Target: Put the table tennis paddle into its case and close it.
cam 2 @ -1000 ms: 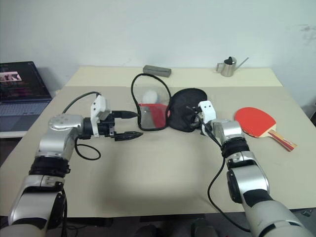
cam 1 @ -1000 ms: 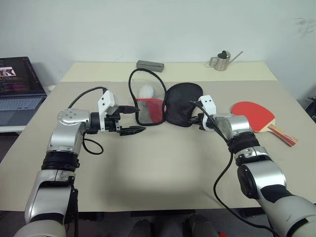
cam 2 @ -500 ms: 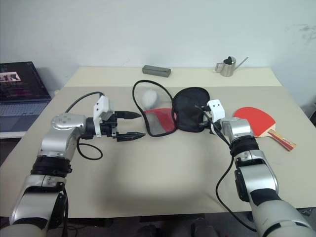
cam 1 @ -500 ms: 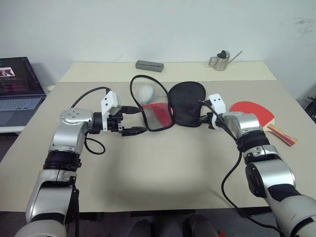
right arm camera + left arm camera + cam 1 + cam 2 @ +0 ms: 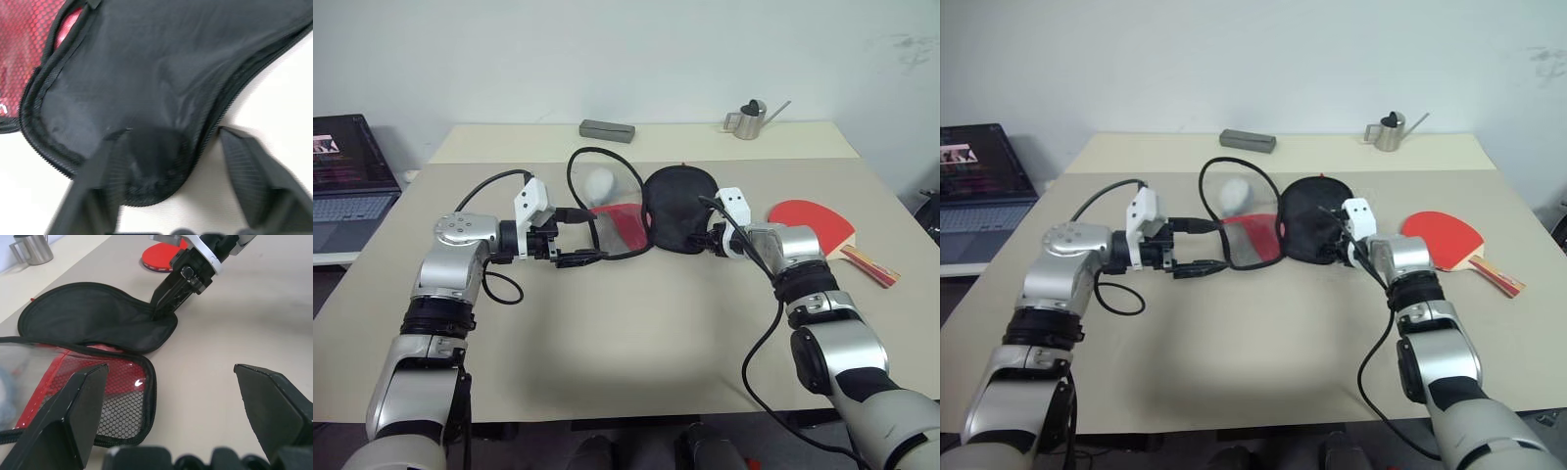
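Note:
The case lies unzipped in the middle of the table, its black half spread flat. Its clear and red mesh half lies to the left, tilted up, with a white ball showing through it. My right gripper is open, its fingers straddling the narrow end of the black half. My left gripper is wide open, with the mesh half's edge just ahead of it. The table tennis paddle lies red face up at the right, beyond my right wrist.
A laptop sits on a side surface at the far left. A grey block and a small metal watering can stand on the far strip of the table.
My right gripper's fingers have parted from their shut grip on the black half's narrow end. The clear half has sunk from nearly upright to lower. The left gripper stays open in place.

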